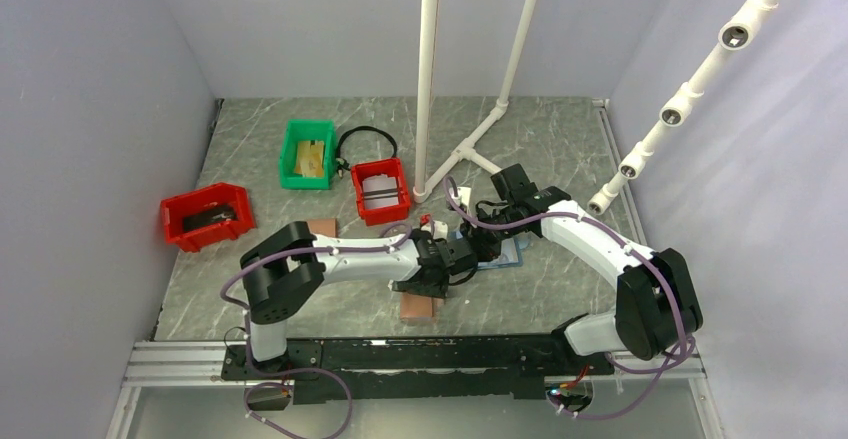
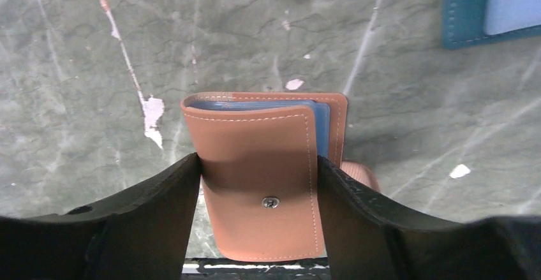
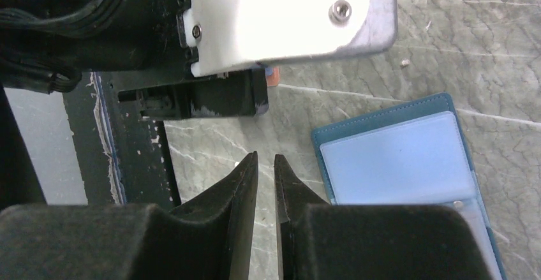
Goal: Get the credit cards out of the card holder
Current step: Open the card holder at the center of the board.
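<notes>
The card holder (image 2: 255,165) is brown, folded shut, with a snap stud on its flap and a light blue inside edge showing at the top. My left gripper (image 2: 258,161) is closing on it, one finger pressing each side, just above the table. In the top view it sticks out below the left gripper (image 1: 428,287) as a brown flap (image 1: 417,307). No credit cards show; they are hidden or out of view. My right gripper (image 3: 265,159) is shut and empty, over bare table beside the all-blue holder (image 3: 395,159), close to the left wrist (image 1: 470,231).
The all-blue holder (image 1: 505,254) lies open, pale sleeves up, right of the left gripper; it also shows in the left wrist view (image 2: 475,12). Red bins (image 1: 206,216) (image 1: 381,190), a green bin (image 1: 307,154), a brown flat piece (image 1: 322,227) and white pipes (image 1: 428,79) stand farther back.
</notes>
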Controlling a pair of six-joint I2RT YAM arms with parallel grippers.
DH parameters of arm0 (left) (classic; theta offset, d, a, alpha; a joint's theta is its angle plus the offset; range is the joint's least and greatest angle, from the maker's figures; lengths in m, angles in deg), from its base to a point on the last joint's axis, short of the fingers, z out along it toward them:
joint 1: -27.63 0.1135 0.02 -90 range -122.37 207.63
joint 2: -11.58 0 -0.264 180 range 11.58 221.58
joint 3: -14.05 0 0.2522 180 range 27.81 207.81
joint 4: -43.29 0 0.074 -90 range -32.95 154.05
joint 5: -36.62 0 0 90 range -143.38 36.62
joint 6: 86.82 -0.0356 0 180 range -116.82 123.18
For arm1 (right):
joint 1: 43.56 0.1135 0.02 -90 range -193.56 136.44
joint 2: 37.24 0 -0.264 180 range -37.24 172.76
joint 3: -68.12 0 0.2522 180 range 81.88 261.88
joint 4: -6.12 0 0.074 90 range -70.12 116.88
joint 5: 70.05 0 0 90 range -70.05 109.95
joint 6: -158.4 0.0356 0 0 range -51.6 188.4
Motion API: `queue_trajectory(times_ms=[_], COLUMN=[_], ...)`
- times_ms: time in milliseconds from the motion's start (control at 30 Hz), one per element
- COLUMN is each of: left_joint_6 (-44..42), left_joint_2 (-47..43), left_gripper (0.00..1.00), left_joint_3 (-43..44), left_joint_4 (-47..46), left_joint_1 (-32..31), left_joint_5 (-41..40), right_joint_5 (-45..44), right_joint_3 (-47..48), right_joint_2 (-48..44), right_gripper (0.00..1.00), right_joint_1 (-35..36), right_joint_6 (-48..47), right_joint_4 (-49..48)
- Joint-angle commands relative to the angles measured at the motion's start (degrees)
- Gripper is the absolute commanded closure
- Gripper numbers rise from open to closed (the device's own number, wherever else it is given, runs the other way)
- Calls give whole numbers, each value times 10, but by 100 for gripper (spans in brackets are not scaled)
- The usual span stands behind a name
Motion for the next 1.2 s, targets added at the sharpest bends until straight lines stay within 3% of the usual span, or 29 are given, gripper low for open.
queue_trajectory(times_ms=[0,233,300,500,767,900,1167], left_joint_6=[26,27,32,52,104,140,129], left_joint_2=[-8,-146,-188,-262,-326,-376,-406], left_gripper=[36,55,76,100,100,100,100], left_joint_3=[-1,-109,-157,-296,-402,-474,-547], left_joint_4=[38,-85,-142,-329,-503,-587,-568], left_joint_1=[-4,5,20,76,118,141,192], left_joint_5=[-32,-4,29,144,197,206,246], right_joint_5=[10,42,67,89,55,39,-22], right_joint_3=[2,1,0,-15,-13,-16,10], right_joint_2=[-16,-26,-33,-52,19,49,128], right_gripper=[82,82,82,81,92,92,92], right_joint_1=[-2,-1,1,57,107,124,150], right_joint_6=[1,-23,-40,-40,86,134,167], right_joint_4=[-7,8,17,-9,-103,-128,-111])
